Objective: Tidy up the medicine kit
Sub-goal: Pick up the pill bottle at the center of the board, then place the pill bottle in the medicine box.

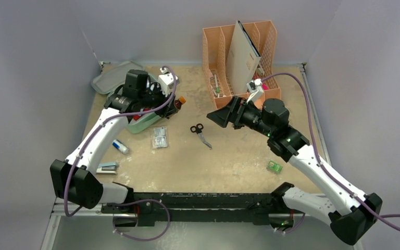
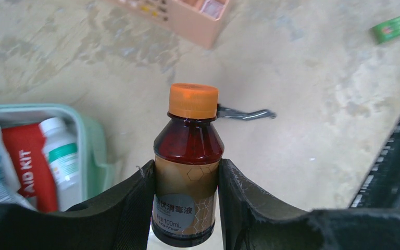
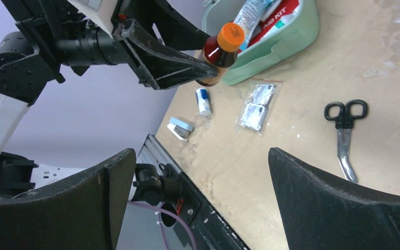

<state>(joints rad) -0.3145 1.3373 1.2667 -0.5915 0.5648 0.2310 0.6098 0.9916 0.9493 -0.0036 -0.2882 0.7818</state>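
The left jaws clamp the lower body of an amber syrup bottle (image 2: 187, 172) with an orange cap. Just to their left sits the open mint-green medicine kit (image 2: 95, 156), with a red pouch (image 2: 28, 166) and a white bottle (image 2: 65, 156) inside. The right jaws stand wide apart and empty, with black-handled scissors (image 3: 345, 130) lying beyond them on the bench (image 3: 396, 78).

Setting: robotics laboratory test cell. Evidence: a scuffed, stained beige worktop (image 1: 229, 161) boxed in on three sides by plain grey walls (image 1: 31, 62). A black mounting rail (image 1: 208, 200) along the near edge carries two white-and-black jointed arms, the left arm (image 1: 96, 138) and the right arm (image 1: 317, 166). Purple cables (image 1: 306, 99) run exposed along both. Everyday goods lie scattered as handling props: a mint-green medicine kit (image 1: 145, 125), a peach file organizer (image 1: 216, 47) and black-handled scissors (image 1: 200, 133). Lighting is even and artificial.
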